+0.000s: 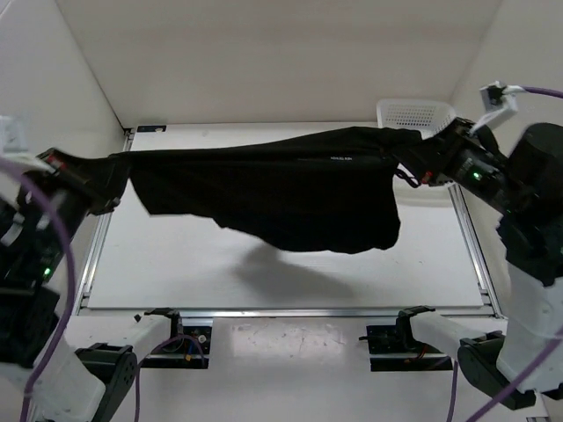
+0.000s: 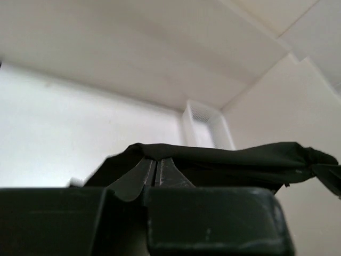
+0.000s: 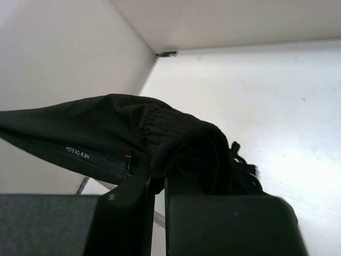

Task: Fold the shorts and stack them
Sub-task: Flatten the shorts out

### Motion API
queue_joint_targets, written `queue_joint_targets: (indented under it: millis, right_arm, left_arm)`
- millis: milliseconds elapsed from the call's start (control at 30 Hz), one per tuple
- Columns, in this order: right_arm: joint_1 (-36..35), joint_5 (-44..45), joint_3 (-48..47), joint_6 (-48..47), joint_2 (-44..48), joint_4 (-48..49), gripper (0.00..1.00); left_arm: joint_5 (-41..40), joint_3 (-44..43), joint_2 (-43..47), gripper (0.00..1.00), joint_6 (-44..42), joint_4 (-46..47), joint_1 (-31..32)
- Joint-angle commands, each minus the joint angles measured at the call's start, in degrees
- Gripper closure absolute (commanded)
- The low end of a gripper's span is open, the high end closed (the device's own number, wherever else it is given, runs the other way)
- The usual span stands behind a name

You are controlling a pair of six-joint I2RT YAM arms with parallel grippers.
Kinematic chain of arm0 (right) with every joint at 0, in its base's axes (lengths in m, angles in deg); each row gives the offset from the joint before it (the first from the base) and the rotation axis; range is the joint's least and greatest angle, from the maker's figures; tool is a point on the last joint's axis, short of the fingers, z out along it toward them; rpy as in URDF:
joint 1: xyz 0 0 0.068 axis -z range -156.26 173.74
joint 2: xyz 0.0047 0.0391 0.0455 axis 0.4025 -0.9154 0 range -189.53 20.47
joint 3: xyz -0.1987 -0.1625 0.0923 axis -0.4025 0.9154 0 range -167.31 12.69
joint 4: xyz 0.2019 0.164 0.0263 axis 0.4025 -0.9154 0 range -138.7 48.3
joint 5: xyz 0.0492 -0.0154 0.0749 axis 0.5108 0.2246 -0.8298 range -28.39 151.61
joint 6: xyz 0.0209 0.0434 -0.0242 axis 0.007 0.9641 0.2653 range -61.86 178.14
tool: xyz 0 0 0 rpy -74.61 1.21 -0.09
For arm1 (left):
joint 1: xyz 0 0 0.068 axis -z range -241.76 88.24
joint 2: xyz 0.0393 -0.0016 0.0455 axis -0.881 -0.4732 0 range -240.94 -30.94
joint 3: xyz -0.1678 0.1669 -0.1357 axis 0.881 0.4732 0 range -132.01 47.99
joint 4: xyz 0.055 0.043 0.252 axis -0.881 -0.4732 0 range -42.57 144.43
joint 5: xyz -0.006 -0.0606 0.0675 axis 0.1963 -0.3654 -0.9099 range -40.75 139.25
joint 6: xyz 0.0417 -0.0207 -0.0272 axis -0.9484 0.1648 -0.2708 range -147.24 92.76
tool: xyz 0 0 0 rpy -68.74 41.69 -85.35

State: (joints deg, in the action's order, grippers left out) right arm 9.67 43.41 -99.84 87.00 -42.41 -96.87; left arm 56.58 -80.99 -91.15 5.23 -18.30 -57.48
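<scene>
Left gripper (image 1: pixel 113 174) and right gripper (image 1: pixel 413 158) are both pinched shut on the shorts (image 1: pixel 281 198), stretched above the table (image 1: pixel 167 268). Spreading step, I'd say; next, lower them flat.

Spreads both arms wide, one out to each side, above the worktop (image 1: pixel 264 277). Holds the left hand (image 1: pixel 107 176) high at the far left, fingers pointing inward to the right, jaws pinched tight on one end of the shorts (image 1: pixel 290 198). Holds the right hand (image 1: pixel 415 160) at much the same height at the far right, fingers pointing inward to the left, jaws clamped on the bunched waistband end. Leans both upper links outward from the bases at the near edge, wrists turned in toward each other.
</scene>
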Motion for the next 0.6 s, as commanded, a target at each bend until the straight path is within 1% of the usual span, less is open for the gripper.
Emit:
queue_joint_targets:
  millis: [0, 67, 133, 200, 267, 300, 367, 400, 433, 467, 500, 533, 567]
  right_arm:
    - [0.9, 0.7, -5.7, -3.4, 0.8, -8.5, 1.0]
    - [0.9, 0.7, -5.8, -3.4, 0.8, -9.1, 1.0]
    - [0.9, 1.6, -3.6, -3.4, 1.3, -9.1, 1.0]
    - [0.9, 3.6, 1.5, -3.4, 1.3, -7.6, 1.0]
    - [0.9, 5.0, 5.9, -3.4, 1.3, -3.8, 1.0]
    - [0.9, 5.5, 10.4, -3.4, 0.6, -2.2, 1.0]
    - [0.9, 6.3, 14.6, -2.8, -2.1, 3.0, 1.0]
    - [0.9, 6.3, 16.4, -2.8, -3.4, 5.0, 1.0]
    - [0.9, 5.6, 19.9, -2.2, -7.0, 7.3, 1.0]
    - [0.9, 5.6, 21.0, -1.4, -9.3, 11.1, 1.0]
    - [0.9, 4.8, 21.7, -1.4, -11.8, 12.9, 1.0]
    - [0.9, 4.7, 21.7, 0.0, -17.8, 14.7, 1.0]
    - [0.9, 4.7, 21.0, 0.7, -21.1, 17.3, 1.0]
  left_arm:
    - [-12.9, -7.6, -0.4, 0.9, -0.7, -2.4, 0.8]
    - [-14.3, -8.6, -1.7, 0.9, -1.3, -2.4, 1.4]
    - [-14.8, -7.6, -2.7, 0.9, -1.8, -2.4, 1.4]
    - [-14.8, -4.7, -5.1, 0.9, -1.8, -1.2, 1.4]
    - [-15.4, -1.9, -8.0, 0.9, -2.4, 0.2, 1.4]
    - [-15.4, 2.1, -8.8, 0.9, -3.2, 2.9, 1.4]
    - [-16.6, 6.5, -10.7, 0.9, -3.2, 6.0, 1.4]
    - [-16.6, 8.3, -13.7, 0.9, -3.9, 7.3, 1.4]
    - [-16.6, 11.0, -15.5, 0.9, -3.9, 9.5, 0.6]
    - [-16.6, 12.3, -17.5, 0.9, -3.9, 10.8, 0.0]
    - [-15.5, 13.3, -22.0, 0.9, -3.9, 11.7, -0.5]
    - [-14.5, 14.1, -24.6, 0.9, -3.4, 12.5, -1.5]
    - [-13.8, 14.1, -27.2, 0.9, -3.4, 14.3, -2.1]
